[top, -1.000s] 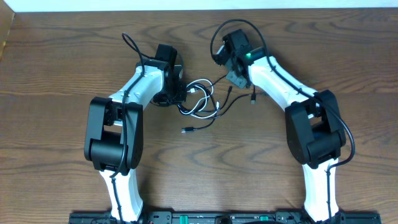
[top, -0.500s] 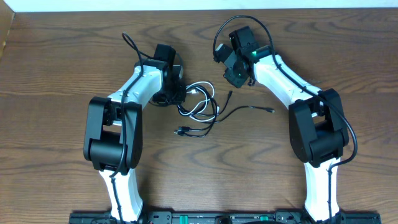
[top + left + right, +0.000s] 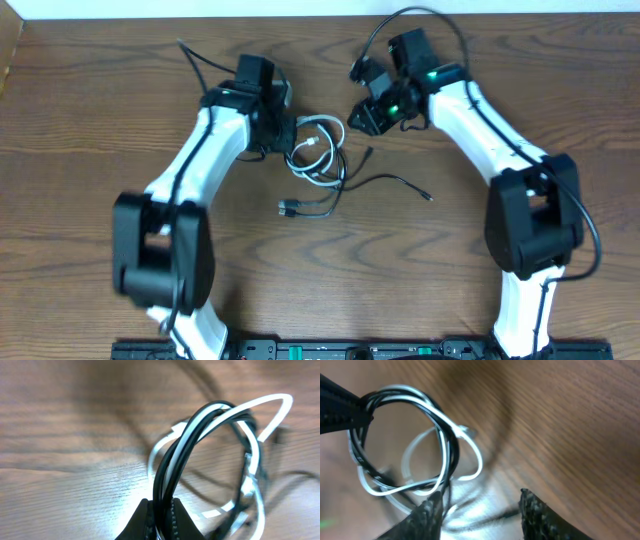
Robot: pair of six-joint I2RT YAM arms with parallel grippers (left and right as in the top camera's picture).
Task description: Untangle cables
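I see bare worktop on every side of the cables, which lie in the middle between both arms, well clear of the far edge. My left arm reaches forward, its left claw pinched tight on a black-and-white loop raised above the wood. My right claw hovers beside that loop, jaws apart, holding nothing. Since a second ago it has opened wider and risen higher, and the left arm has stretched farther out.
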